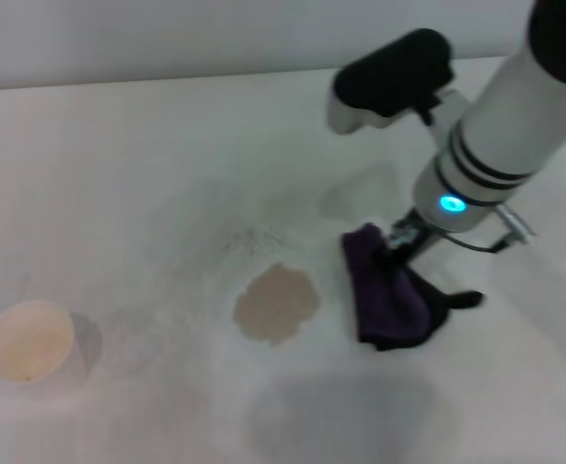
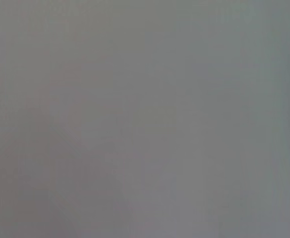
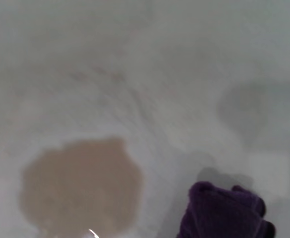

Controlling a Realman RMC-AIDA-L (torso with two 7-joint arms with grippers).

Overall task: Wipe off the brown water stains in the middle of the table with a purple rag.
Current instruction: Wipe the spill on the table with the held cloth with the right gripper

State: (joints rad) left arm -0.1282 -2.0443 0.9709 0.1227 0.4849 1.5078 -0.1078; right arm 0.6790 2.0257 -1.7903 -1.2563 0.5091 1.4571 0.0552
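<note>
White worktop (image 1: 147, 174) filled the head view, with faint grey speckled smears around centre. The brown stain (image 1: 277, 303), a roughly round tan blotch with uneven edges, sat just below centre, about 6 o'clock from the middle. The purple rag (image 1: 387, 295) lay bunched on the worktop at 3 o'clock of the stain, just beside it with a narrow strip of bare white between, not touching. Black strap end stuck out of the rag toward 3 o'clock.

The right gripper (image 1: 399, 247) came down from 1 o'clock onto the rag's upper edge, wrist ring lit blue. Jaws ran down into the cloth folds; looked to be on the rag, closed and gripping it.

A white cup (image 1: 29, 343) stood at 9 o'clock of the stain, well apart, near the left edge.

Right wrist view: stain (image 3: 80, 186) and rag (image 3: 224, 213) both in shot, gap of bare worktop (image 3: 159, 74) between them; own jaws not seen.

Left wrist view showed only flat grey, nothing to tell. Left gripper was not seen in any view.
</note>
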